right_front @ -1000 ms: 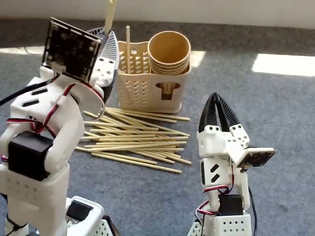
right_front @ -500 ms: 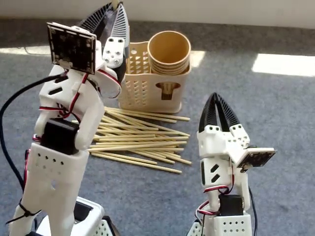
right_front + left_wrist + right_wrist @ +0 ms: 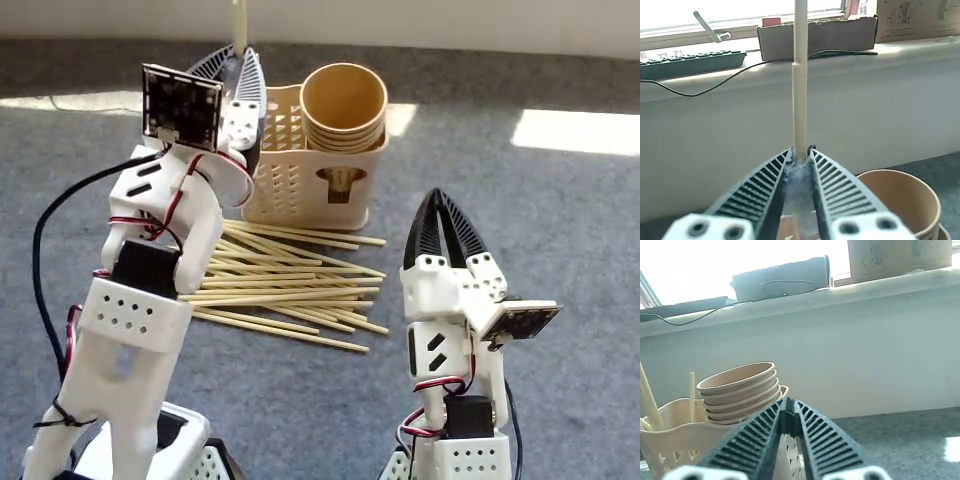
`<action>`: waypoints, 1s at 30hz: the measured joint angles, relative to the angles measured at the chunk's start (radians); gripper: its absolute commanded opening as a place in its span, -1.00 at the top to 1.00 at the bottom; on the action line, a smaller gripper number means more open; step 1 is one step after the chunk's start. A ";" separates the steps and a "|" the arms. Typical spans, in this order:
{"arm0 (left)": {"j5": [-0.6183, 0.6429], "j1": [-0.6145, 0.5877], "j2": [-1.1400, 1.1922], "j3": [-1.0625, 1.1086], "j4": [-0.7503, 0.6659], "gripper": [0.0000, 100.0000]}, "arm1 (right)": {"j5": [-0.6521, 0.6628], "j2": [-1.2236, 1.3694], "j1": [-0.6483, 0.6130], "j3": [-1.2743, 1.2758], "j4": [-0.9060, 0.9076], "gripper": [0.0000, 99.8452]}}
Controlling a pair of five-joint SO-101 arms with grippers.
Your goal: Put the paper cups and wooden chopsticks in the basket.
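High view: left gripper (image 3: 238,62) is raised above the left end of the basket (image 3: 300,170), jaws clamped on two wooden chopsticks (image 3: 239,20) held upright. Stacked paper cups (image 3: 344,105) sit inside the basket. Loose chopstick pile (image 3: 290,290) lies on the grey surface (image 3: 560,250) in front of the basket. Right gripper (image 3: 441,205) stands beside the pile, jaws together, holding nothing.

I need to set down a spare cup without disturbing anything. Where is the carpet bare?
Bare carpet lies right of the basket and the right gripper. Crowded: the chopstick pile covers the floor between the basket and the left arm.
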 measured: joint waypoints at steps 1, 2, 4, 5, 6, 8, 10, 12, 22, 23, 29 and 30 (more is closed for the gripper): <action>0.000 0.000 0.000 0.000 0.000 0.76 | 0.000 0.000 0.000 0.000 0.000 0.99; 0.000 0.000 0.000 0.000 0.000 0.76 | 0.000 0.000 0.000 0.000 0.000 0.99; 0.000 -0.006 0.000 0.000 0.020 0.76 | 0.000 0.000 0.000 0.000 0.000 0.99; 0.000 -0.009 0.000 0.000 0.038 0.76 | 0.000 0.000 0.000 0.000 0.000 0.99; 0.000 -0.009 0.000 -0.002 0.058 0.76 | 0.000 0.000 0.000 0.000 0.000 0.99; 0.000 -0.009 0.000 -0.014 0.110 0.76 | 0.000 0.000 0.000 0.000 0.000 0.99; 0.000 -0.020 0.000 -0.048 0.172 0.76 | 0.000 0.000 0.000 0.000 0.000 0.99; 0.000 -0.048 0.000 -0.086 0.241 0.76 | 0.000 0.000 0.000 0.000 0.000 0.99; 0.000 -0.137 0.000 -0.137 0.560 0.77 | 0.000 0.000 0.000 0.000 0.000 0.99; 0.000 -0.138 0.000 -0.137 0.585 0.77 | 0.000 0.000 0.000 0.000 0.000 0.99; -0.087 -0.138 0.000 -0.137 0.749 0.77 | 0.000 0.000 0.000 0.000 0.000 0.99; -0.106 -0.138 0.000 -0.137 0.776 0.77 | 0.000 0.000 0.000 0.000 0.000 0.99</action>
